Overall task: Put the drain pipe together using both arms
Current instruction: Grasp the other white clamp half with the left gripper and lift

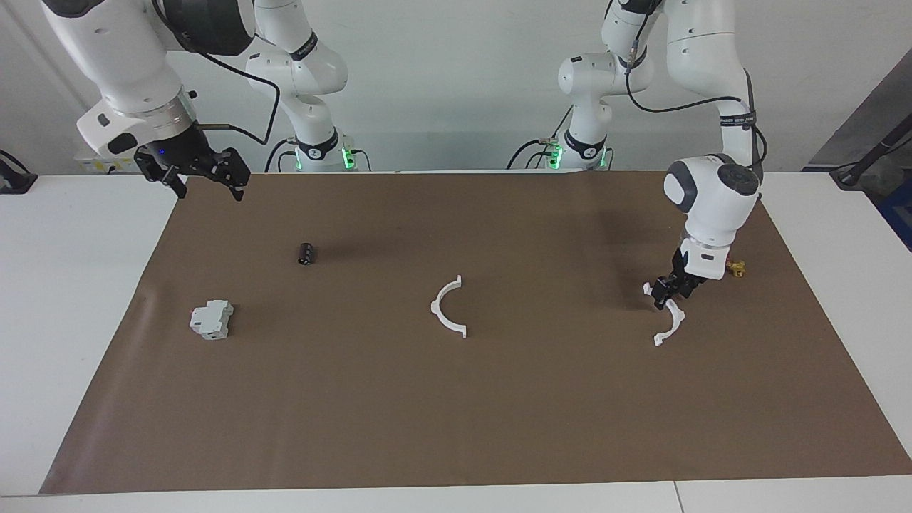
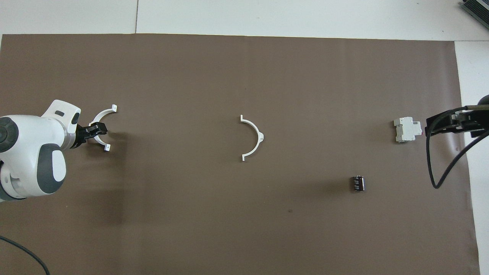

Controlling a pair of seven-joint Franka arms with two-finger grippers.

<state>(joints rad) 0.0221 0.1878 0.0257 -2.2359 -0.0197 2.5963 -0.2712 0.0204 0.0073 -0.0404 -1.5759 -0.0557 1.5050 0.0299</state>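
We see the left pincer (image 1: pixel 670 291) down on the half-ring arc (image 1: pixel 670 322) at the left arm's end of the tabletop (image 1: pixel 456 399); its black fingers cover the arc's middle, and we cannot tell whether they pinch it or merely straddle it. The small red-and-yellow valve (image 1: pixel 737 268) beside that wrist is half hidden by the arm. In the overhead view the same pincer (image 2: pixel 95 130) sits at 9 o'clock of the brown mat, the arm's white elbow cut off by the edge.

Going near to far from the robots: the small black ribbed cylinder (image 2: pixel 358 183) at 4 o'clock, then the thin white second arc (image 2: pixel 254 138) lying flat at the centre, tabs at both ends and a nub on its outer curve, well apart from the first. The boxy grey-white block (image 2: pixel 407 130) lies at 3 o'clock.

The right pincer (image 1: pixel 206 178) hangs raised over the mat's edge at the right arm's end, fingers spread, holding nothing; the arm waits
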